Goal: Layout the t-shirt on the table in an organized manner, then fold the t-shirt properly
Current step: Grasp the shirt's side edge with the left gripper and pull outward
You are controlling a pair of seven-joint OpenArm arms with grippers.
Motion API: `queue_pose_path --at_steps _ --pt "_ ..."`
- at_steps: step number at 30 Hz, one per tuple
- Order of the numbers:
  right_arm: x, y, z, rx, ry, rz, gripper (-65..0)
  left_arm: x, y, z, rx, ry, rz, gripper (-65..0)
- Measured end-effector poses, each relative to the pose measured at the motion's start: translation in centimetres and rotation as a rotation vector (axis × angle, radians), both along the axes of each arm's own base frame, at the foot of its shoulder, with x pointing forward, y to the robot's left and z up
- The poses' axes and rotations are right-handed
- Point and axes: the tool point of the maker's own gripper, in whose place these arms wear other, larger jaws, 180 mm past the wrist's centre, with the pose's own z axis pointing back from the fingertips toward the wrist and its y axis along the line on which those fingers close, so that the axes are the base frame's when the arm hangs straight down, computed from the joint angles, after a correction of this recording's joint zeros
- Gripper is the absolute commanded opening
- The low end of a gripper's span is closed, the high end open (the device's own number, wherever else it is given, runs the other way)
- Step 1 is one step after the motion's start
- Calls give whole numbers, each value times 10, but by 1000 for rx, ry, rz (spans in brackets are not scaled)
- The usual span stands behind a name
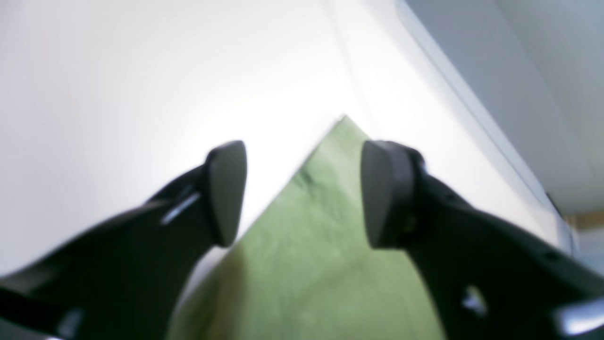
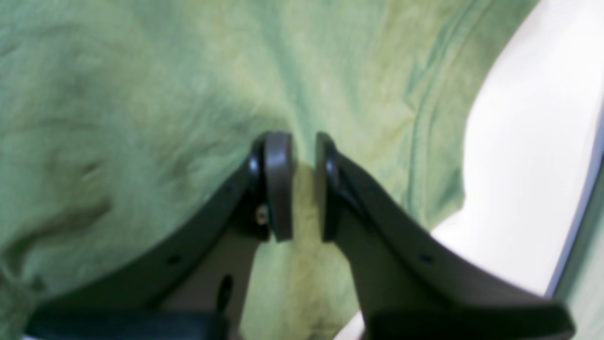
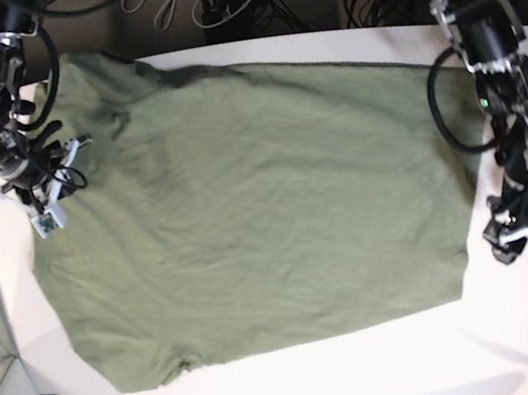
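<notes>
Soft, creased cotton-like t-shirt (image 3: 248, 220) on seemingly smooth matt table (image 3: 374, 372).

No readable text, label, brand, number or sign in any view; wrist views are blurred, nothing legible on the t-shirt (image 3: 246, 211) or table (image 3: 305, 383).

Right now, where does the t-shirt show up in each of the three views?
Left wrist: the t-shirt rises as a pointed corner, bottom centre.
Right wrist: it fills the left and centre.
Base: it lies spread across the middle.
Shared landmark: the white table, bare beside the cloth in every view.
</notes>
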Motion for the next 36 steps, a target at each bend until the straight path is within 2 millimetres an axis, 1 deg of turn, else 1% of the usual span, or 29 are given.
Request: queue_pose_path --at_steps 2,4,7,9,11,14,15,18,22,24,29,31,36 --pt "2 0 2 -1 -7 2 -560 15 -1 -12 40 76 -15 -232" --pt "3 -1 2 -1 -10 2 -560 36 -12 -15 90 122 -62 -232" --pt "1 -1 1 -4 -2 0 -560 63 -19 -7 216 110 -82 -232" --pt "2 -1 2 -4 -7 1 -560 73 -27 -3 325 82 -107 -232" --pt "2 -2 2 -4 -5 1 -560 74 -39 -11 374 75 -136 -232" --pt "2 -2 2 -4 -5 1 -560 64 -55 -35 425 108 -194 -232" --pt "2 -2 2 -5 -4 1 -560 61 -56 -41 435 121 -205 -232" --pt "2 -2 2 -5 -4 1 -560 55 -61 -56 443 161 -223 -232" --pt "2 -2 2 -4 -4 1 -560 46 -77 -77 442 200 -257 -232" --pt "1 -2 2 -5 -4 1 -560 38 -78 -84 460 196 -265 -233" --pt "2 -7 4 -19 -8 4 -560 19 -77 -96 495 165 -271 -234" --pt "2 -11 5 -29 -7 4 -560 8 -76 -100 506 162 -280 -234" --pt "3 -24 10 -66 -8 8 -560 -22 -84 -104 499 187 -342 -234"
